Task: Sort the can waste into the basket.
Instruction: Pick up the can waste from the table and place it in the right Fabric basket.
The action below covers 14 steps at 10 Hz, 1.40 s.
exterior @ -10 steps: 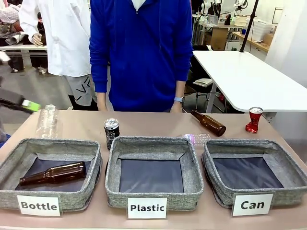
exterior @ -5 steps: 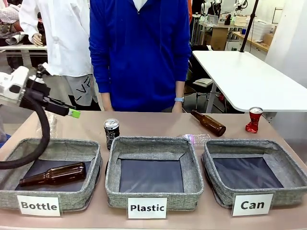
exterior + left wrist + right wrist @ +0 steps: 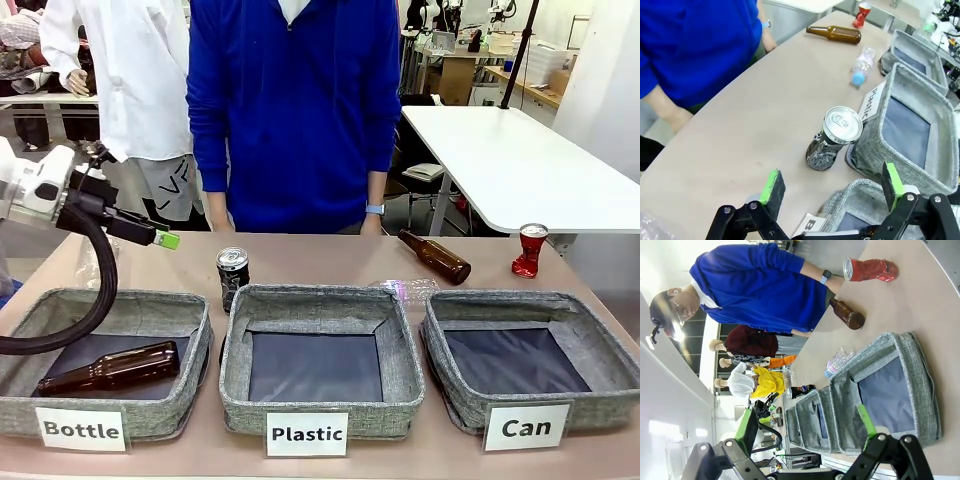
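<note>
The left end effector [image 3: 832, 183] and right end effector [image 3: 806, 423] stand open. The upright black can [image 3: 835, 137], likely light, thin-walled and slippery, suits a gentle mid-body pinch.

The tan surface [image 3: 330, 262] carries the Bottle basket [image 3: 110, 300], Plastic basket [image 3: 320, 296] and Can basket [image 3: 500, 298] along its near edge. Farther back, a black can [image 3: 232, 277] stands left of centre, with a brown bottle [image 3: 436, 257], clear bottle [image 3: 405, 289] and red can [image 3: 529, 250] to the right.
</note>
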Available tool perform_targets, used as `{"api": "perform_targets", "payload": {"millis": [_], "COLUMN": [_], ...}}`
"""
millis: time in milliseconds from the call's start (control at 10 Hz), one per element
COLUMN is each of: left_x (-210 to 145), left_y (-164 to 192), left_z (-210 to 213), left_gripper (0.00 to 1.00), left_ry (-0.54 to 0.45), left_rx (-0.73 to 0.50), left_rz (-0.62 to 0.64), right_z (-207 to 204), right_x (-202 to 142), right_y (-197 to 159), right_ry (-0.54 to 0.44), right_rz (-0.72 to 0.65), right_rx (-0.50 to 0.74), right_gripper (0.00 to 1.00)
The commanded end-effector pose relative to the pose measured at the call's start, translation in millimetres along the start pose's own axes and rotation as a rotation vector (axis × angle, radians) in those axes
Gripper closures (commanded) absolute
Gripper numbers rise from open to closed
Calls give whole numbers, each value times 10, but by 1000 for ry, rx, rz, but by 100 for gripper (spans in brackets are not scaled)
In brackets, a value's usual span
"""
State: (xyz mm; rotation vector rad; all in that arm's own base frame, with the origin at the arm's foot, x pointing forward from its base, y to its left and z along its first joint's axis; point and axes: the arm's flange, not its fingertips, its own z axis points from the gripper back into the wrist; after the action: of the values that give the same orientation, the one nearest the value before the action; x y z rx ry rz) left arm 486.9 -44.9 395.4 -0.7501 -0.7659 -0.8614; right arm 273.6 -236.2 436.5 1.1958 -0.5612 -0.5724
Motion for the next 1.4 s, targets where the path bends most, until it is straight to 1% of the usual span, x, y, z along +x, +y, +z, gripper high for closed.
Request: {"api": "perform_targets", "payload": {"millis": [0, 100, 200, 300, 400, 500, 600, 700, 800, 900, 1000, 1200, 1300], "left_x": [-8, 15, 46, 50, 41, 4, -42, -90, -107, -87, -129, -464, -617], "left_y": [-6, 204, 397, 513, 582, 632, 654, 693, 660, 540, 331, -255, -421], "left_z": [-37, -157, -261, -342, -407, -487, -579, -695, -641, -330, 172, 1384, 1789], "left_gripper": [0, 0, 0, 0, 0, 0, 0, 0, 0, 0, 0, 0, 0], "left_ry": [5, 99, 101, 102, 89, 71, 55, 45, 58, 21, -3, -41, -51], "left_rx": [-4, -91, -196, -270, -283, -335, -356, -342, -351, -390, -361, -217, -170], "left_rz": [0, -38, -161, -292, -345, -406, -445, -472, -445, -383, -356, -318, -296], "right_z": [2, 2, 2, 2, 2, 2, 2, 2, 2, 2, 2, 2, 2], "right_x": [21, 21, 21, 21, 21, 21, 21, 21, 21, 21, 21, 21, 21], "right_y": [20, 20, 20, 20, 20, 20, 20, 20, 20, 20, 20, 20, 20], "right_ry": [-7, -7, -7, -7, -7, -7, -7, -7, -7, -7, -7, -7, -7], "right_rz": [12, 12, 12, 12, 12, 12, 12, 12, 12, 12, 12, 12, 12], "right_rx": [21, 21, 21, 21, 21, 21, 21, 21, 21, 21, 21, 21, 21], "right_gripper": [0, 0, 0, 0, 0, 0, 0, 0, 0, 0, 0, 0, 0]}}
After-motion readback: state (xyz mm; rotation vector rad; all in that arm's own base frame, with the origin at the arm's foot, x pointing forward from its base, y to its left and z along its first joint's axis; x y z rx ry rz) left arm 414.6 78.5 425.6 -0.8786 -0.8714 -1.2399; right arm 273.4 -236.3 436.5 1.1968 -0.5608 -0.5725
